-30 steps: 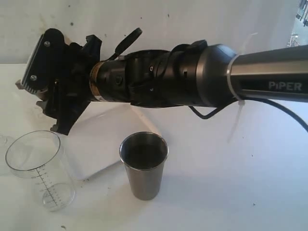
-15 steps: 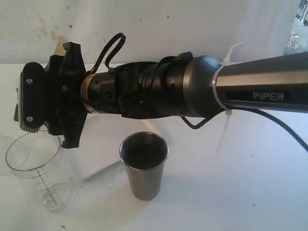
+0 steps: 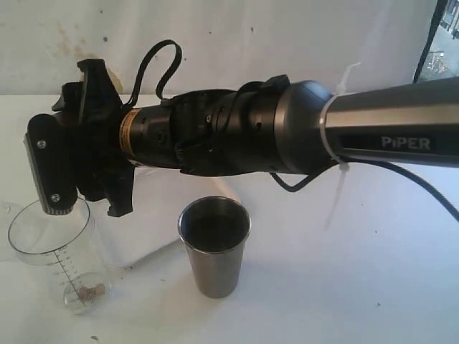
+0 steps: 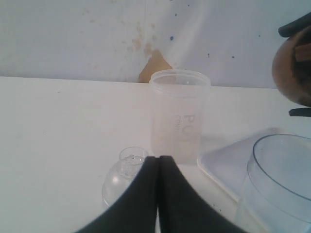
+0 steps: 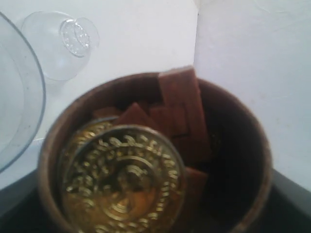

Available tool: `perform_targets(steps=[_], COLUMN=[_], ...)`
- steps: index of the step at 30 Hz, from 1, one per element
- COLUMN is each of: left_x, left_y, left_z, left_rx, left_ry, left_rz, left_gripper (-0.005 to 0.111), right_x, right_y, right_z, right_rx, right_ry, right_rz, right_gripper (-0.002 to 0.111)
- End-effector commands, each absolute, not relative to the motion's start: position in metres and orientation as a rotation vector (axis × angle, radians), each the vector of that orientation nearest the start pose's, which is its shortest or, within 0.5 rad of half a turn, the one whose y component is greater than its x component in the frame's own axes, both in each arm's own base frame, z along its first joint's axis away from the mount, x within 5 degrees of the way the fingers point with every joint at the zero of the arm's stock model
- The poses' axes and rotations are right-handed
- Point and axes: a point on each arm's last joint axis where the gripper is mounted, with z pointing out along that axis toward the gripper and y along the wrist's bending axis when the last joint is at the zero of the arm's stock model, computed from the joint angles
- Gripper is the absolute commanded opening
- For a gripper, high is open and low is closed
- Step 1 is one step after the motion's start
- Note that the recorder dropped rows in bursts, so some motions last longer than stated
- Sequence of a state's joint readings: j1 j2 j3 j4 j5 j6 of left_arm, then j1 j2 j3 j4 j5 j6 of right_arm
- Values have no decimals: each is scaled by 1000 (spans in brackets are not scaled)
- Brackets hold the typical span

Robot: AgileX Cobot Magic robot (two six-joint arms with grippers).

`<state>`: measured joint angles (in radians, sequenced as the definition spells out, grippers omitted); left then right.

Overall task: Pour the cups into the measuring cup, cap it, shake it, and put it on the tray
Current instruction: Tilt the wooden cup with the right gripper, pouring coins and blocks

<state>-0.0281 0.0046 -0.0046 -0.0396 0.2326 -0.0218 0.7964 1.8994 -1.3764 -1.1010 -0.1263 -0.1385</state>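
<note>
The measuring cup (image 3: 51,247) stands upright at the near left of the table (image 3: 358,287). Its open rim sits just below the right gripper (image 3: 84,188) and clear of it, and a few small brown bits (image 3: 91,290) lie at its bottom. That gripper's jaws stand wide and clamp the wooden cup (image 5: 228,145) by its sides. The right wrist view shows a gold embossed disc (image 5: 121,179) and brown blocks (image 5: 177,111) inside the cup. The right arm (image 3: 287,129) runs nearly level from the right edge, passing above the steel tumbler (image 3: 214,247) with air between them. The tumbler stands upright to the right of the measuring cup, with a gap between the two. It is just beside the near corner of the tray (image 3: 140,229), and I cannot tell whether they touch. The tray lies flat behind both, mostly under the arm. The left gripper (image 4: 158,162) has its fingers pressed together and holds nothing. Ahead of it a clear domed lid (image 4: 124,172) rests on the table and a frosted cup (image 4: 180,116) stands upright, right at the tray's edge. To the right of the tumbler the white tabletop runs open to the frame's edge. A white wall (image 4: 73,39) with a brown patch closes the back.
</note>
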Motion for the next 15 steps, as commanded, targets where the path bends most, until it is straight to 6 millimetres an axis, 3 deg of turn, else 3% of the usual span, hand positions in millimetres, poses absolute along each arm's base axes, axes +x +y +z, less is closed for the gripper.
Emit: perform_targets(steps=[1,15], left_x=[55,55], left_y=[-3,-3], left_z=[192,192], left_rx=[-19,-19], left_ry=[1717,1717], left_rz=[-81,-81], left_gripper=[0,0], right_x=[295,292], right_y=[336,338], right_z=[269,266], right_rx=[-1719,-1837], right_ry=[877,727], right_rz=[-211,-386], right_gripper=[0,0])
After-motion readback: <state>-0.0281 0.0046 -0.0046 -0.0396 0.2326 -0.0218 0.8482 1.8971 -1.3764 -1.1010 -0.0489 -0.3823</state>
